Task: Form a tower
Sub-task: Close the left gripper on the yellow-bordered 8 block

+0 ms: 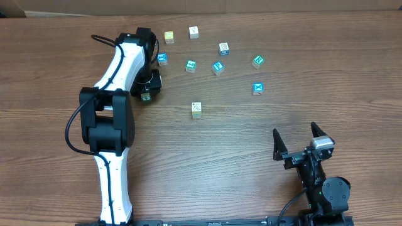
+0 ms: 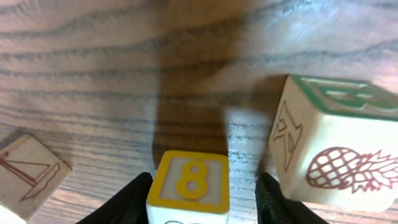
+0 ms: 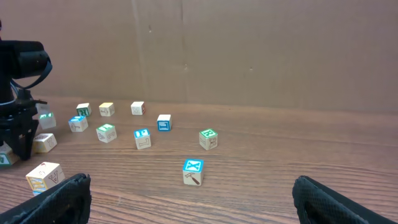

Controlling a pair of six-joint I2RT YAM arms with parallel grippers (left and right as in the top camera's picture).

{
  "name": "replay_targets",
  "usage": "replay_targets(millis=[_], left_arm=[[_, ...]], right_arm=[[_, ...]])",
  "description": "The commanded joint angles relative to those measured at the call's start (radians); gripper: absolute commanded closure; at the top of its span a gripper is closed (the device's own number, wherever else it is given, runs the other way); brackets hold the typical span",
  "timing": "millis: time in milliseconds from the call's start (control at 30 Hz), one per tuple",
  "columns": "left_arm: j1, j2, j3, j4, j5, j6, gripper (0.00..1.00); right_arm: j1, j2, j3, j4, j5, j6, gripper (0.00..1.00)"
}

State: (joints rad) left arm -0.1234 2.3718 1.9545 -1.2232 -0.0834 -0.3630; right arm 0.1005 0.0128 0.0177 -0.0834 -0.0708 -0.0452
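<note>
My left gripper [image 2: 202, 190] has its jaws narrowed astride the 8 cube [image 2: 188, 183], yellow face up. The left finger [image 2: 134, 202] looks to be on the cube's side. A sliver of desk [image 2: 186, 74] shows between the cube and the right finger, so I don't call it clamped. As far as I can tell the cube sits on the desk, not lifted.

Just right of it in the wrist view is a pineapple cube [image 2: 333, 155] with a green top, close but apart. A sailboat cube [image 2: 31, 171] lies off to the left. Tight quarters, so I'd lift straight up to keep off the pineapple cube.

One two-high tower is up that I can see. The cream-topped one looks two high from overhead.

My call for the base is the two-high stack with the cream top [image 1: 196, 109], apart from the far cubes [image 1: 191, 65]. The relation that matters is that it lies right of the left gripper and a bit nearer. There is bare desk between them and nothing in the path. The left arm is clearly the closer one.

The right gripper [image 1: 294, 130] has its jaws wide and empty, near right, well apart from all the cubes. Closest to it is the X cube [image 1: 257, 88], blue face up, farther off and slightly left.

The cubes are square, so there's no long axis to align. I'd just square the faces to the base before release.
</note>
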Motion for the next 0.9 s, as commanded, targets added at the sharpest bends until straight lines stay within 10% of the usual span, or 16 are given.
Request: replay_targets(millis=[0, 200, 867], left_arm=[[0.005, 0.002, 0.002, 0.009, -0.010, -0.004, 0.51], [0.005, 0.002, 0.002, 0.012, -0.017, -0.002, 0.39], [0.014, -0.033, 0.051, -0.047, -0.018, 0.026, 0.44]], right_arm=[[0.007, -0.009, -0.010, 0.003, 0.006, -0.001, 0.00], [0.007, -0.009, -0.010, 0.003, 0.006, -0.001, 0.00], [0.007, -0.009, -0.010, 0.003, 0.006, -0.001, 0.00]])
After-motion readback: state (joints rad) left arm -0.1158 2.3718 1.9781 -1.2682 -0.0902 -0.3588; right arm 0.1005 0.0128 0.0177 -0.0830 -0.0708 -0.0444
